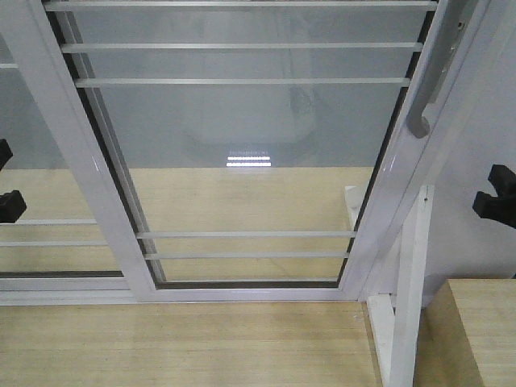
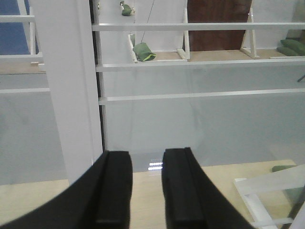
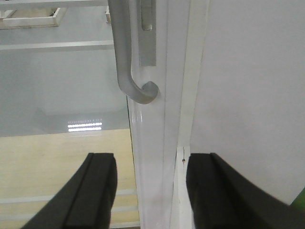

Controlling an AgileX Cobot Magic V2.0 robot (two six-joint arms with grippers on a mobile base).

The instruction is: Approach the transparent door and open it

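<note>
The transparent door (image 1: 242, 121) fills the front view: clear glass in a white frame with thin white horizontal bars. Its curved grey pull handle (image 1: 427, 89) is on the right upright. In the right wrist view the handle (image 3: 126, 62) hangs just above and ahead of my right gripper (image 3: 150, 191), which is wide open, with the door's white upright (image 3: 150, 143) lined up between the fingers. My left gripper (image 2: 147, 191) is open and empty, facing the glass beside the left upright (image 2: 71, 86). Both grippers show at the edges of the front view, the left (image 1: 8, 193) and the right (image 1: 496, 197).
A similar glass panel without a handle (image 1: 40, 161) stands at the left. A white support bracket (image 1: 403, 322) and a wooden box (image 1: 476, 330) are at the lower right. A pale wall (image 3: 248, 86) lies right of the door. Green bags (image 2: 143, 51) lie beyond the glass.
</note>
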